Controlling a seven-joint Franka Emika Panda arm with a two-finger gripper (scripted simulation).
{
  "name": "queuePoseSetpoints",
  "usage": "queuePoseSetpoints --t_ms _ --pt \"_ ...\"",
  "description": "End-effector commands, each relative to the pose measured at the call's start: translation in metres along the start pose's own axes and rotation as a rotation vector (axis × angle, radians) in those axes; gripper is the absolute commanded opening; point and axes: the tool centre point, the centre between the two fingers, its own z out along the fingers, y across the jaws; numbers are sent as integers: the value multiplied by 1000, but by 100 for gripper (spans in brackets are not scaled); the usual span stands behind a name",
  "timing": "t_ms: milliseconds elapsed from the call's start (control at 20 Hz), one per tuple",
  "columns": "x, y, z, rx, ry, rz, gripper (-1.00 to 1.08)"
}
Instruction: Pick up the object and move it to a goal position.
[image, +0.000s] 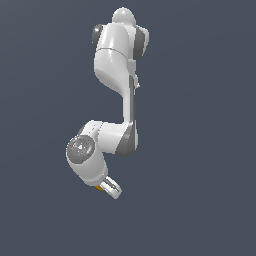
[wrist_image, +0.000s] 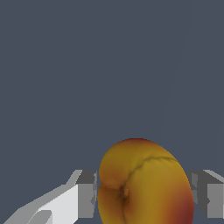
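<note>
Slate-grey backdrop (image: 210, 125) all round, flat and unmarked, filling both views; no bench edge to be made out. White arm (image: 117, 65) hanging down the middle of the exterior view, dark grey at the joints, upper link broad, narrowing to a slim dark-edged stretch, then bending back toward the exterior view's left into a rounded wrist housing with a grey, red-flecked end cap. Below that housing, angled down toward the exterior view's right, white hand (image: 111, 188), small against the arm. Tucked at its near side, just a speck of orange: ball (image: 99, 188), touching the hand, mostly hidden by it in this view.

From the wrist view, much closer: hand (wrist_image: 142, 194) with one grey-tipped finger (wrist_image: 86, 194) on one side of the ball (wrist_image: 144, 183) and the other finger (wrist_image: 209, 194) on the opposite side. Both fingertips pressed against the ball's flanks, pinching it between them. Mottled yellow-orange over most of its surface, deepening to red along one flank, with a dark crease curving over the top to a small dimple near the middle. Lower part cut off by the frame edge. Nothing but grey backdrop visible beyond it.
</note>
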Motion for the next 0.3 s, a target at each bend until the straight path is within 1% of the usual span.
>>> queuePoseSetpoints --t_ms 0,250 --pt "6 7 -5 1 2 1 -100" --pt "13 14 -8 1 2 1 -100"
